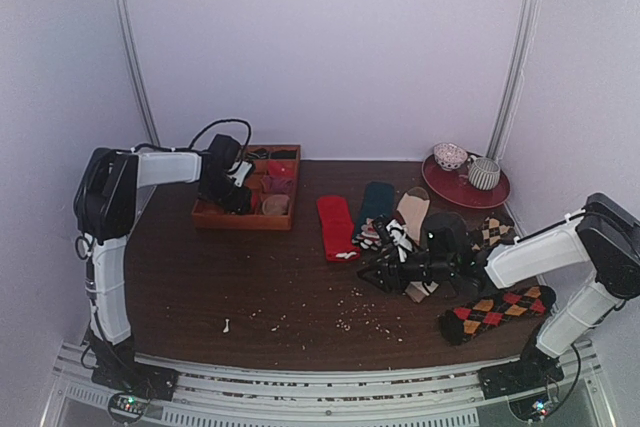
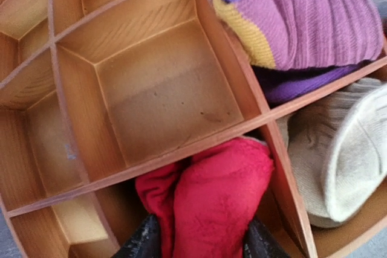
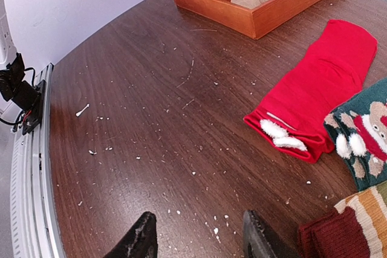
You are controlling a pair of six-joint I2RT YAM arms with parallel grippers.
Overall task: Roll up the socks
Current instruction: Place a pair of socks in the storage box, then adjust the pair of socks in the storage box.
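My left gripper (image 2: 199,243) reaches into the wooden tray (image 1: 225,217) and is open around a red rolled sock (image 2: 217,191) that sits in a near compartment. In the top view the left gripper (image 1: 238,197) hangs over the tray's left part. Flat on the table lie a red sock with a white mark (image 3: 320,89), a dark teal sock (image 1: 376,202), a beige sock (image 1: 412,209) and an argyle sock (image 1: 497,312). My right gripper (image 3: 199,243) is open above bare table, right of the red sock and left of a beige striped sock (image 3: 357,222).
A purple and yellow rolled sock (image 2: 302,16) and a beige rolled one (image 2: 344,161) fill the tray's neighbouring compartments; the middle compartment (image 2: 163,89) holds nothing. A red plate (image 1: 490,192) with a bowl and cup stands at the back right. Crumbs dot the tabletop.
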